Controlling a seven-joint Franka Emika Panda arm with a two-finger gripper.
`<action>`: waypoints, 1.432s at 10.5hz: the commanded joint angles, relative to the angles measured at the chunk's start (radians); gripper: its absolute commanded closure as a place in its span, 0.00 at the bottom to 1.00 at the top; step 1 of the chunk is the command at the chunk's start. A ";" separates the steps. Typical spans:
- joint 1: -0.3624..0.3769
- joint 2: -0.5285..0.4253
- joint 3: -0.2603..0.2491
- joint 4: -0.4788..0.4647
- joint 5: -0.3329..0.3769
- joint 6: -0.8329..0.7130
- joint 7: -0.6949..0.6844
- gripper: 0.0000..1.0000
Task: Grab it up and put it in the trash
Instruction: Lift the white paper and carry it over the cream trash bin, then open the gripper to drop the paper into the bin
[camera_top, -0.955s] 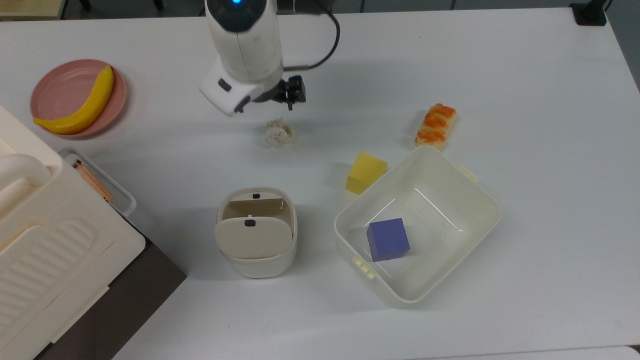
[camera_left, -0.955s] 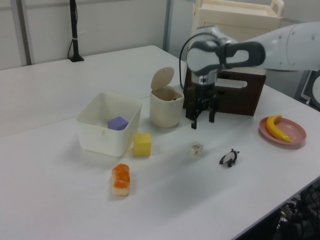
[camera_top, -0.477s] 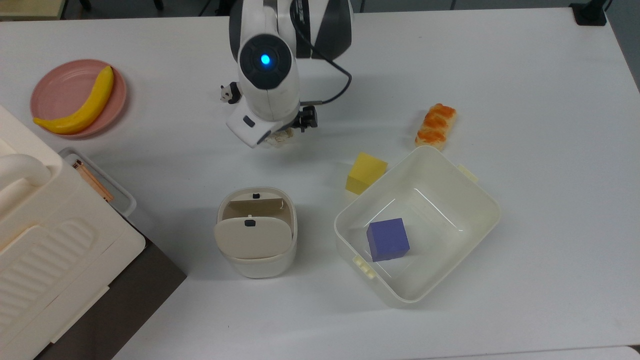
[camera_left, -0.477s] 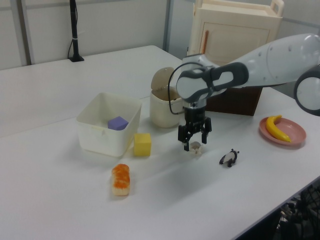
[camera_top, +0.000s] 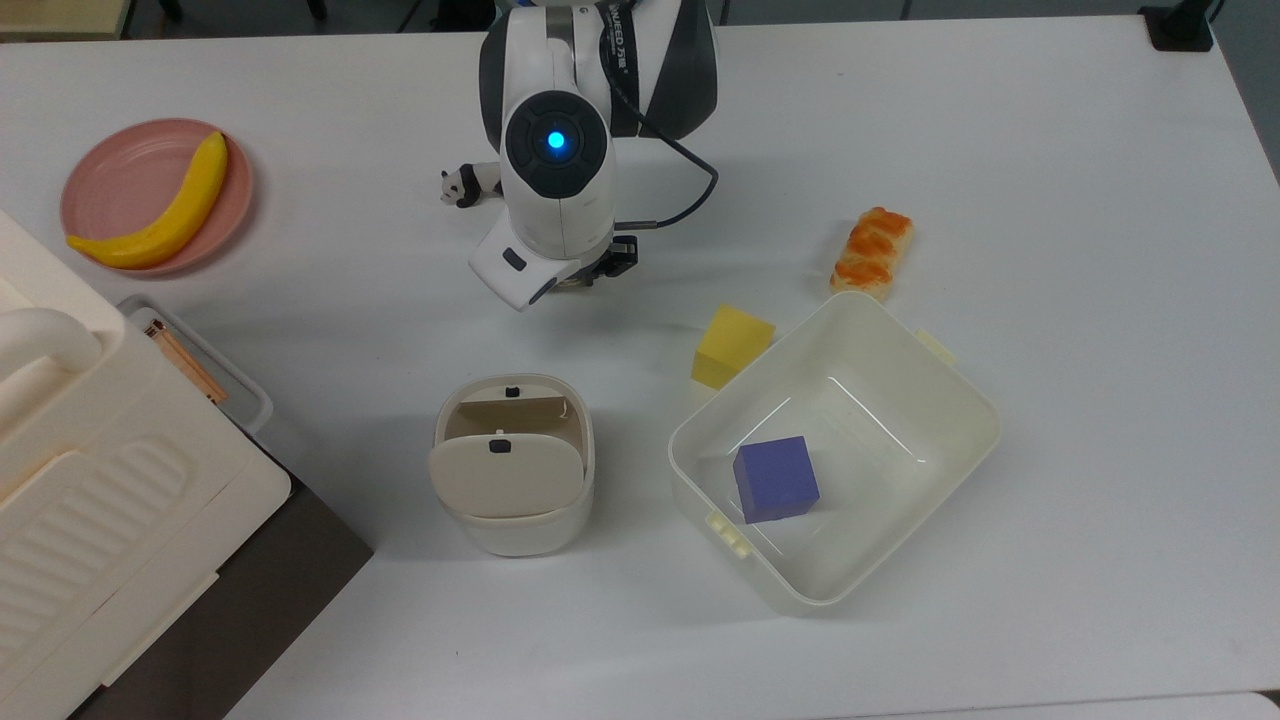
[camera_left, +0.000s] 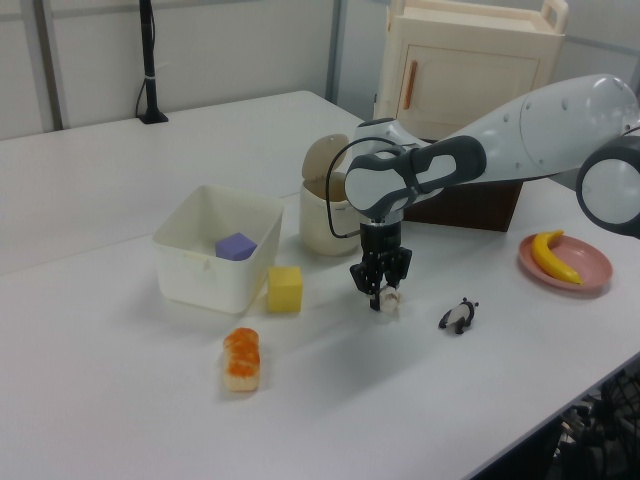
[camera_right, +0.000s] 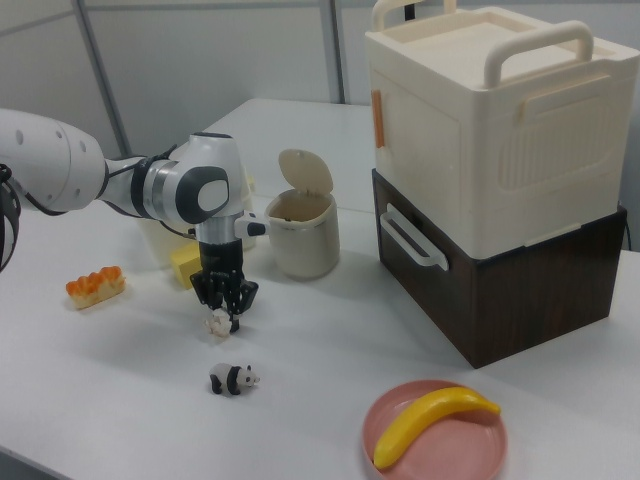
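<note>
The crumpled off-white paper ball (camera_left: 389, 300) (camera_right: 219, 322) lies on the white table, near the panda toy. My gripper (camera_left: 383, 296) (camera_right: 223, 308) points straight down and stands open, a black finger on each side of the ball, tips almost at the table. In the top view the arm's wrist (camera_top: 556, 200) covers the ball. The trash (camera_top: 512, 525) (camera_left: 333, 220) (camera_right: 303, 240) is a small cream bin with its beige lid tipped up; in the top view it stands below the gripper.
A panda figurine (camera_top: 465, 185) (camera_right: 233, 379) stands close to the gripper. A yellow cube (camera_top: 732, 346) sits beside a large cream tub (camera_top: 960, 400) holding a purple cube (camera_top: 775, 478). Bread (camera_top: 872, 252), a banana (camera_top: 160, 215) on a pink plate and a cream cabinet (camera_top: 80, 480) lie farther off.
The arm came down over the paper ball, so the open fingers now straddle the ball at table height. The ball has not moved.
</note>
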 joint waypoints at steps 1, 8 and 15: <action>0.008 -0.037 -0.010 0.043 -0.017 -0.008 0.025 0.76; 0.002 -0.029 -0.022 0.344 -0.034 0.240 0.025 0.69; -0.016 0.001 -0.025 0.315 -0.036 0.493 0.023 0.00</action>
